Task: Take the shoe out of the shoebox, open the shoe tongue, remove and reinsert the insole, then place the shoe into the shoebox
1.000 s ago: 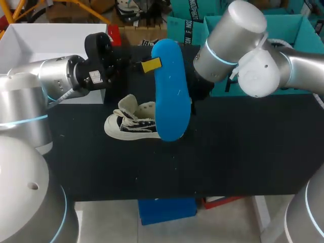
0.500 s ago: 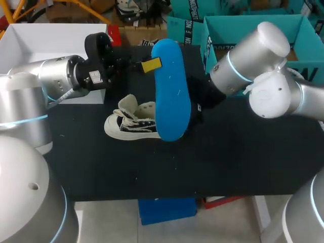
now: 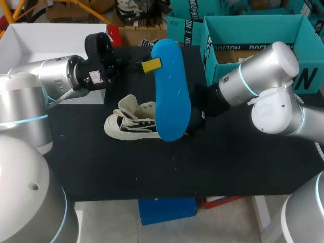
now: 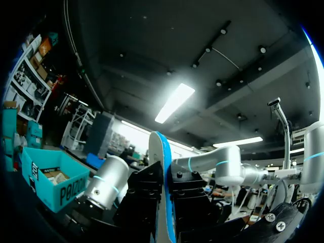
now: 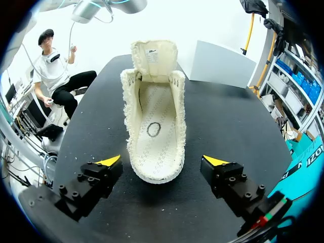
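A black-and-white canvas shoe lies on the black table, its tongue folded back and its inside bare. My left gripper is shut on the end of the blue insole, which it holds above the shoe. The left wrist view shows the insole edge-on between the black fingers. My right gripper is open, level with the shoe, whose near end lies between the yellow tips without touching them. In the head view the insole hides most of that gripper.
The teal shoebox stands open at the back right, behind my right arm. A white box stands at the back left beside my left arm. The front of the table is bare black mat.
My right arm has swung away to the right and lower, uncovering the teal shoebox; its gripper stays by the shoe. The left arm, insole and shoe have not moved.
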Controlling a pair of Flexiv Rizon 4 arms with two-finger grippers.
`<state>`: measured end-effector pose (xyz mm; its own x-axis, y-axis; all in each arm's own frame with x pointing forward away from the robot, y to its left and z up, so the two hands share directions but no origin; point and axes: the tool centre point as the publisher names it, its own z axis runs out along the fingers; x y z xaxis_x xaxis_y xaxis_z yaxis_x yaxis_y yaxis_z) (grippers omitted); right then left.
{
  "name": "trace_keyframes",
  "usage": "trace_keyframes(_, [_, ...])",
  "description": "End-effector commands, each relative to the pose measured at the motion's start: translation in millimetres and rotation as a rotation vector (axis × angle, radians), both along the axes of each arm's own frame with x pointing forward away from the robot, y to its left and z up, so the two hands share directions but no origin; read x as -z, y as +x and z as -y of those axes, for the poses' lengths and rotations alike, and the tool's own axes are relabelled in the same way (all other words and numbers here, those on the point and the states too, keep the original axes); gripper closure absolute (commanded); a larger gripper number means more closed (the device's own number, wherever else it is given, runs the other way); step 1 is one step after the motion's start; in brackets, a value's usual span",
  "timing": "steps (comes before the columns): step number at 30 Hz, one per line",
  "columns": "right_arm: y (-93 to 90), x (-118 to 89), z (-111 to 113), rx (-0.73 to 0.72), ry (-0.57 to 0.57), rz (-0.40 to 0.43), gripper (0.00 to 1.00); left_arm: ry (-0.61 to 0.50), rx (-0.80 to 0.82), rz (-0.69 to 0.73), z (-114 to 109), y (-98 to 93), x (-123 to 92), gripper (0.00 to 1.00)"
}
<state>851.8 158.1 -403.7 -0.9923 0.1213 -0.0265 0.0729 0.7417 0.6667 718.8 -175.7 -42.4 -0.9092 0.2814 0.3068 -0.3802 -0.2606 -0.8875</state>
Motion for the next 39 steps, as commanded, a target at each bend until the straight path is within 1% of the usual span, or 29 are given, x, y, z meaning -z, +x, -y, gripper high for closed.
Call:
trace_keyframes(1, [-1.0, 9.4, -1.1, 0.006, 0.077, 0.012, 0.0, 0.0, -0.003, 0.001, 0.9, -0.9, 0.9, 1.0])
trace_keyframes(9, [0.1, 16.7, -5.6, -0.009, 0.135, 0.021, 0.0, 0.0, -0.003, 0.001, 0.9, -0.9, 0.9, 1.0])
trace_keyframes(17, [0.1, 22.8, -7.7, -0.023, 0.15, 0.016, 0.0, 0.0, -0.003, 0.001, 0.9, -0.9, 0.9, 1.0])
trace_keyframes(21, [-0.7, 21.1, -5.1, -0.03, 0.144, 0.011, 0.0, 0.0, -0.003, 0.001, 0.9, -0.9, 0.9, 1.0])
trace_keyframes(25, [1.5, 10.7, 3.3, -0.041, 0.105, 0.006, 0.0, 0.0, -0.003, 0.001, 0.9, -0.9, 0.9, 1.0])
trace_keyframes(28, [4.3, -1.4, 9.2, -0.05, 0.066, 0.004, 0.0, 0.0, -0.003, 0.001, 0.9, -0.9, 0.9, 1.0])
trace_keyframes(31, [7.7, -12.2, 12.9, -0.065, 0.008, -0.009, 0.0, 0.0, -0.003, 0.001, 0.9, -0.9, 0.9, 1.0])
trace_keyframes(35, [13.6, -23.2, 14.7, -0.089, -0.071, -0.024, 0.0, 0.0, -0.003, 0.001, 0.9, -0.9, 0.9, 1.0])
trace_keyframes(39, [18.5, -30.3, 8.4, -0.123, -0.173, -0.053, 0.0, 0.0, -0.003, 0.001, 0.9, -0.9, 0.9, 1.0])
